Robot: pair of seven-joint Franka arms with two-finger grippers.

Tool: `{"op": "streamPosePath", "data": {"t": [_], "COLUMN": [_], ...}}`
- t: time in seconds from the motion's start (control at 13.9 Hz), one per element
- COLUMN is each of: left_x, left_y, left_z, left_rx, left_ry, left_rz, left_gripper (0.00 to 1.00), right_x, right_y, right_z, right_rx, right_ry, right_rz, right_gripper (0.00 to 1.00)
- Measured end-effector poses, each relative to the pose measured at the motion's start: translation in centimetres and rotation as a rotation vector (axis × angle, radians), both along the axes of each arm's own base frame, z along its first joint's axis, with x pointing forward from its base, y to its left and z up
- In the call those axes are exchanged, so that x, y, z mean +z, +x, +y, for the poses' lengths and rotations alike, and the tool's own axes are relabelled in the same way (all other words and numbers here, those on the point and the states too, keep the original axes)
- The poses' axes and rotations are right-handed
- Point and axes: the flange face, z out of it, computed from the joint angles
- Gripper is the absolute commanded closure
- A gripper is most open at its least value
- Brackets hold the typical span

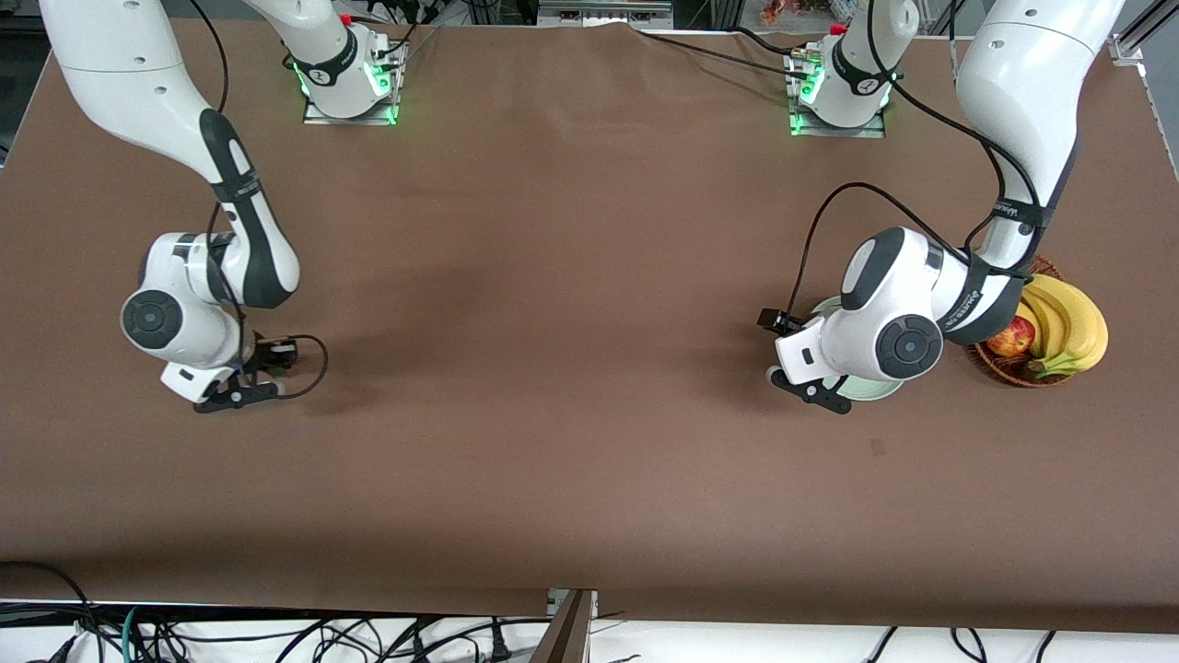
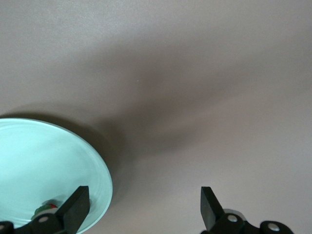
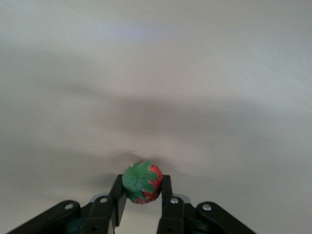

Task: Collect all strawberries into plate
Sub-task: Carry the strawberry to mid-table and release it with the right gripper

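Right gripper (image 3: 142, 195) first: we can see its fingers (image 3: 118, 197) pinched on either side of a strawberry (image 3: 142, 182), green cap facing the wrist camera, so that berry is clamped between them just above the brown table (image 1: 571, 304) toward the right arm's end. In the front view that gripper (image 1: 241, 378) is down low at the tabletop and the berry itself is hidden by the hand.

Left gripper (image 2: 141, 212) is spread wide with nothing between its fingers (image 2: 74, 208), hanging over the edge of the mint-green plate (image 2: 44, 161). We can make out another strawberry (image 2: 45, 209) lying in the plate, half hidden by a finger. The plate (image 1: 875, 390) sits just beside a wicker basket (image 1: 1009, 366) with bananas (image 1: 1068, 327) and an apple (image 1: 1010, 338).
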Motion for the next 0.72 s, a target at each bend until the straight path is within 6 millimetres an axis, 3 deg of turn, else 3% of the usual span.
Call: {"op": "streamPosePath", "data": {"t": [0.14, 0.29, 0.58, 0.72], "left_x": [0.1, 0.2, 0.3, 0.3], "left_y": [-0.1, -0.4, -1.0, -1.3], "left_z": [-0.6, -1.5, -3.3, -4.3], "left_rx": [0.023, 0.059, 0.132, 0.152], "left_ry": [0.008, 0.007, 0.008, 0.020], "left_rz": [0.001, 0.010, 0.030, 0.032], "left_gripper": [0.00, 0.00, 0.00, 0.00], "right_x": [1.8, 3.6, 4.8, 4.2], "right_y": [0.4, -0.4, -5.1, -7.3], "right_z": [8.5, 18.6, 38.7, 46.1], "right_rx": [-0.113, -0.233, -0.449, -0.529], "right_ry": [0.053, 0.100, 0.183, 0.224], "right_rz": [-0.028, -0.060, -0.092, -0.098], "right_gripper": [1.00, 1.00, 1.00, 0.96]}}
